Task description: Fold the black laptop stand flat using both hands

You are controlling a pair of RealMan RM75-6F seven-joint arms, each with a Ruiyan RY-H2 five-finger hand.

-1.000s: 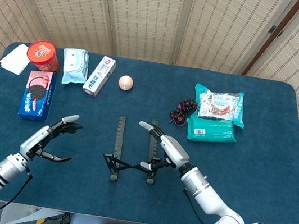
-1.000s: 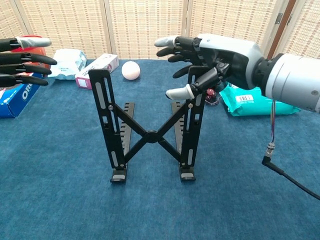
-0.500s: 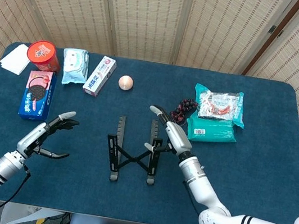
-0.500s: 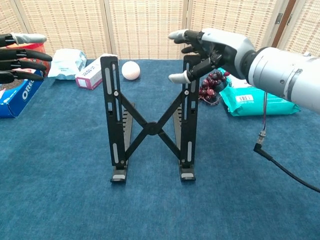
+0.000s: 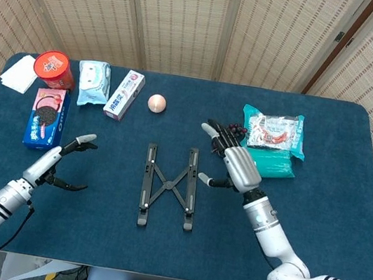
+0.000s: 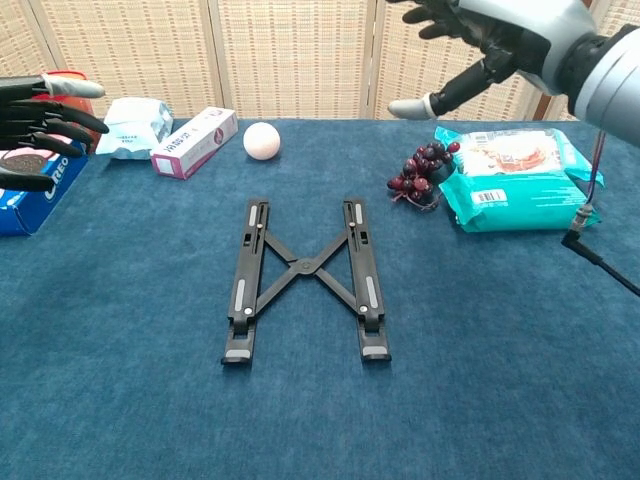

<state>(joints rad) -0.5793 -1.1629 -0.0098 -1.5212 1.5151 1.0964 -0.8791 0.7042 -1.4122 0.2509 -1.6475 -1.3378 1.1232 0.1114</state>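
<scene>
The stand (image 5: 168, 187) lies flat on the counter (image 5: 315, 224), between the two hands and touched by neither. The left hand (image 5: 62, 163) hovers with fingers apart, empty. The right hand (image 5: 236, 163) is raised beside the stand, fingers spread.

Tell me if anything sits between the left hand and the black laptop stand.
Nothing visible does. Only bare table lies between the left hand and the laptop stand, which lies flat; the right hand hovers off its other side.
</scene>
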